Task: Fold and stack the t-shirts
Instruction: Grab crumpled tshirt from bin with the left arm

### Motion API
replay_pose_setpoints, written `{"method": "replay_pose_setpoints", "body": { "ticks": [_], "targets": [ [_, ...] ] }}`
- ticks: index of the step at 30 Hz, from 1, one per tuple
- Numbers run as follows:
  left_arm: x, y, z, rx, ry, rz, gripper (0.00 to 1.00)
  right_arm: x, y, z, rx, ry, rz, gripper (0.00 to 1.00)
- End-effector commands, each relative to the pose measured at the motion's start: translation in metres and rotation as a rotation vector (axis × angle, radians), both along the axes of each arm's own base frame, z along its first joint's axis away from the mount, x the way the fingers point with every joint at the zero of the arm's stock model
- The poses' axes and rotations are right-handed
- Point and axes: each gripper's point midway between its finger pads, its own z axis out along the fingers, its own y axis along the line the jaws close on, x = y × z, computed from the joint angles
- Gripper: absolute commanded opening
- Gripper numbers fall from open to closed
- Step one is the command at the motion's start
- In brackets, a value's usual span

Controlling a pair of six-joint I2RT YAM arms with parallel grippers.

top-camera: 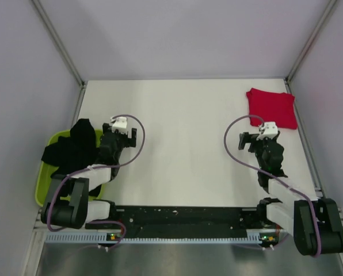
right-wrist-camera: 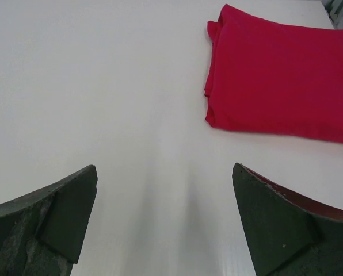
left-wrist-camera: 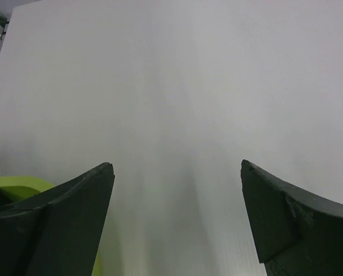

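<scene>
Red shirt [top-camera: 271,107] – black shirt [top-camera: 75,146] – lime-green tray [top-camera: 45,172].

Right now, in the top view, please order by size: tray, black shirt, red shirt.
1. Tray, partly covered.
2. Black shirt, a bunched heap.
3. Red shirt, folded; close to the black one, so these two are unsure.

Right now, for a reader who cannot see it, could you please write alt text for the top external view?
A folded red t-shirt lies at the far right of a white table, while a crumpled black t-shirt is heaped on a lime-green tray at the left edge. Between them, the left gripper and right gripper are open and empty.
</scene>
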Motion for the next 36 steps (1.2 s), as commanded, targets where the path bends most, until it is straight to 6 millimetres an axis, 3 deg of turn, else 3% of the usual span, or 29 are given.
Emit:
{"method": "replay_pose_setpoints", "body": {
  "ticks": [1,4,7,8,11,14,15,21,24,27,29,32,34,35,36],
  "targets": [
    [0.010,-0.002,0.015,-0.022,-0.033,-0.001,0.95,0.000,-0.009,0.005,0.027,-0.034,-0.077,0.99],
    [0.010,-0.013,0.033,0.003,-0.052,-0.080,0.94,-0.005,-0.022,0.015,0.087,-0.090,-0.167,0.99],
    [0.010,-0.017,0.048,0.105,0.066,-0.158,0.89,-0.010,-0.017,0.047,0.185,-0.202,-0.151,0.99],
    [0.021,-0.013,0.068,0.148,0.091,-0.148,0.86,-0.011,-0.013,0.059,0.205,-0.237,-0.128,0.99],
    [0.022,0.025,0.073,0.274,0.270,-0.024,0.87,-0.013,0.011,0.093,0.205,-0.291,0.014,0.99],
    [0.011,0.076,0.058,0.309,0.482,0.103,0.87,-0.017,0.038,0.113,0.177,-0.255,0.174,0.99],
    [0.006,0.098,0.053,0.288,0.546,0.147,0.99,-0.018,0.045,0.121,0.174,-0.255,0.216,0.99],
    [-0.020,0.163,0.005,0.284,0.820,0.269,0.99,-0.026,0.072,0.136,0.193,-0.213,0.369,0.94],
    [-0.044,0.197,-0.007,0.351,0.888,0.390,0.99,-0.025,0.078,0.129,0.164,-0.168,0.385,0.93],
    [-0.061,0.216,-0.014,0.386,0.898,0.448,0.99,-0.025,0.084,0.123,0.154,-0.149,0.401,0.92],
    [-0.065,0.220,-0.033,0.384,0.938,0.430,0.97,-0.023,0.086,0.125,0.152,-0.156,0.411,0.92],
    [-0.074,0.224,-0.059,0.385,1.049,0.420,0.87,-0.022,0.088,0.128,0.144,-0.161,0.414,0.92],
    [-0.078,0.225,-0.061,0.402,1.070,0.419,0.76,-0.024,0.088,0.130,0.135,-0.159,0.414,0.92],
    [-0.078,0.226,-0.056,0.406,1.051,0.432,0.53,-0.024,0.087,0.132,0.129,-0.164,0.412,0.92],
    [-0.076,0.227,-0.049,0.411,1.021,0.436,0.13,-0.026,0.087,0.134,0.126,-0.171,0.412,0.92]
  ]
}}
